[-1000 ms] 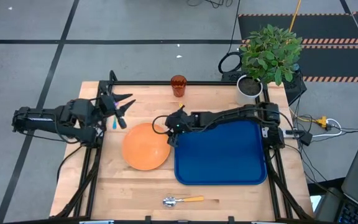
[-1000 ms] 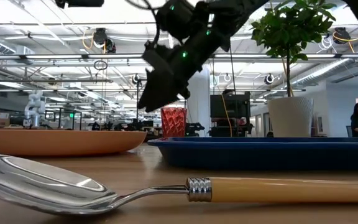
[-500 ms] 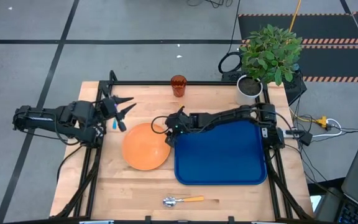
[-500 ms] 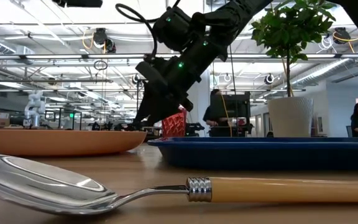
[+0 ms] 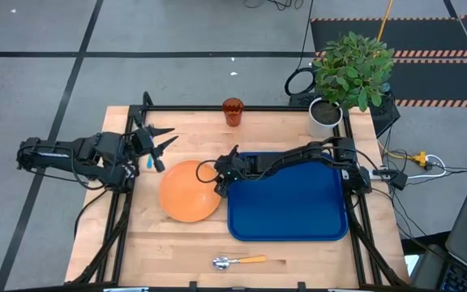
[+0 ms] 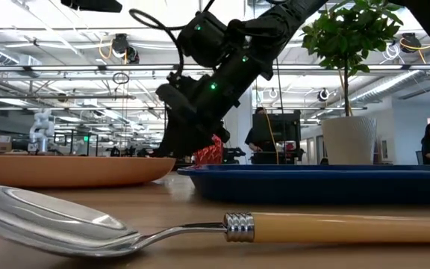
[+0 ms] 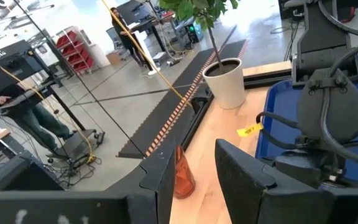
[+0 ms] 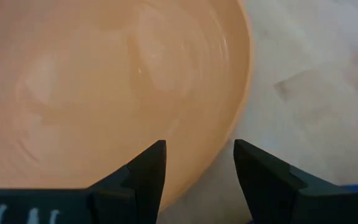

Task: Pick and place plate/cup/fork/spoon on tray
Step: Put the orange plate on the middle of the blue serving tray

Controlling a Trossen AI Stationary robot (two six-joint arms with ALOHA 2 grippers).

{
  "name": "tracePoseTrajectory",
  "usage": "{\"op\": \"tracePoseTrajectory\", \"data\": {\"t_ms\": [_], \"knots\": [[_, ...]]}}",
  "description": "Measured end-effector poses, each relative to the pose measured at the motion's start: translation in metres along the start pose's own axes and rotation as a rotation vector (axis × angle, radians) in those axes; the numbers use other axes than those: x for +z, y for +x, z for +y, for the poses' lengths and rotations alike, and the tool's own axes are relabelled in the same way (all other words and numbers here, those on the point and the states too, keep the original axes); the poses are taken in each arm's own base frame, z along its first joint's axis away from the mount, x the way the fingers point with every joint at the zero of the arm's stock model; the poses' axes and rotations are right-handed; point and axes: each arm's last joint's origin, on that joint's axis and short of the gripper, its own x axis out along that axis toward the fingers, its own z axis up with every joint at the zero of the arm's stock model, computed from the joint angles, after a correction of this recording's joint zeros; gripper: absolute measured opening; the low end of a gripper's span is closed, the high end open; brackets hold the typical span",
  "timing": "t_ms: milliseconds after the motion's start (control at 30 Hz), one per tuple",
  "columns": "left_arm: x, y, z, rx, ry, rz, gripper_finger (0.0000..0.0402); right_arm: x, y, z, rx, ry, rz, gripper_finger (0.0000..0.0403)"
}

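Pale wooden table (image 5: 185, 243) with visible grain and a matt finish. Smooth orange plate (image 5: 186, 191) with a soft sheen. Glossy dark-blue plastic tray (image 5: 290, 211). Spoon (image 6: 163, 224) with a polished, mirror-like metal bowl and smooth yellow handle. Translucent reddish cup (image 5: 232, 111).

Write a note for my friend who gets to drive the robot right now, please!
Right gripper: open, down at the plate's rim on the tray side, holding nothing.
Left gripper: open, empty, waiting at the table's left edge above the fork.
Plate: on the table, just left of the tray.
Cup: at the far edge.
Spoon: at the near edge.
Done: nothing is on the tray yet.
Left: plate, cup, fork and spoon all go on the tray. The plate looks like the next pick.
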Motion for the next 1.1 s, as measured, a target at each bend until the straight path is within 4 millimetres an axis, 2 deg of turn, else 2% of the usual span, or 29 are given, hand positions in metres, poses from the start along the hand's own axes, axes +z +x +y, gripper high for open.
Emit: {"op": "tracePoseTrajectory", "data": {"t_ms": [467,767,900,1000,1100], "knots": [[-0.002,0.000,-0.001,-0.005,0.019,0.015,0.0118,-0.001,0.001,-0.001,-0.023,0.020,0.000,0.0180],[-0.001,0.000,0.000,-0.004,0.024,0.011,0.0118,-0.012,0.004,-0.004,-0.015,0.025,0.034,0.0180],[-0.001,0.000,0.000,-0.003,0.024,0.011,0.0118,-0.009,0.004,-0.003,0.000,0.017,0.003,0.0180],[-0.001,0.000,0.000,-0.003,0.024,0.011,0.0118,-0.005,0.004,-0.001,0.016,0.008,-0.035,0.0164],[-0.002,0.000,-0.001,-0.004,0.026,0.013,0.0118,-0.003,0.004,0.000,0.024,-0.013,-0.057,0.0118]]}}
